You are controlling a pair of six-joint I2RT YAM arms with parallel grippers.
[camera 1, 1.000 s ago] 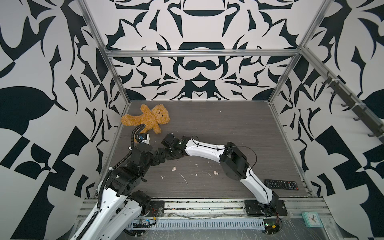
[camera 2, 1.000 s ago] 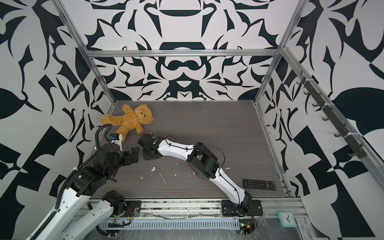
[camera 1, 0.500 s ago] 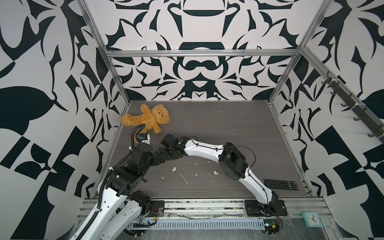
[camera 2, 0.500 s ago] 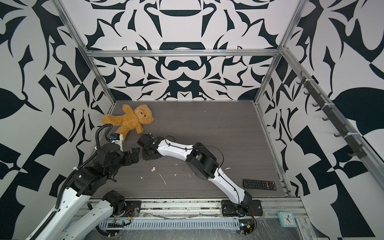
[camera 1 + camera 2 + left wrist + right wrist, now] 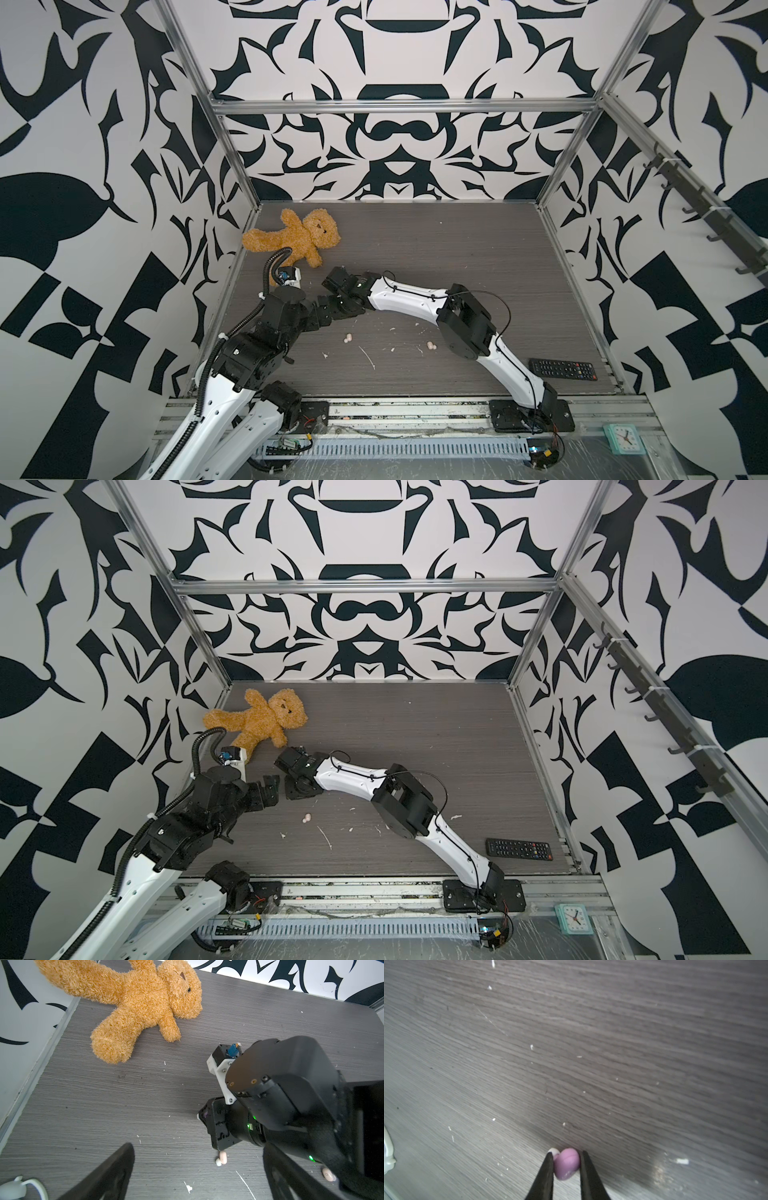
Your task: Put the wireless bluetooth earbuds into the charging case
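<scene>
A lilac earbud (image 5: pixel 566 1164) sits between the fingers of my right gripper (image 5: pixel 567 1153), which is shut on it just above the table. In a top view that gripper (image 5: pixel 296 792) points down at the left-middle, tip to tip with my left gripper (image 5: pixel 269 789). My left gripper (image 5: pixel 198 1145) is open with nothing between its fingers. Two peach earbuds (image 5: pixel 222 1157) (image 5: pixel 328 1175) lie loose on the wood, also seen as earbuds (image 5: pixel 348 338) (image 5: pixel 431 345) in a top view. A pale rounded shape (image 5: pixel 12 1188) at the frame edge may be the charging case; I cannot tell.
A brown teddy bear (image 5: pixel 295 243) lies at the back left, close behind the left arm. A black remote (image 5: pixel 563 369) rests near the front right edge. White scraps (image 5: pixel 368 357) litter the front middle. Patterned walls enclose three sides.
The right arm has edged slightly to the left, toward the left gripper. The left arm has not moved.
</scene>
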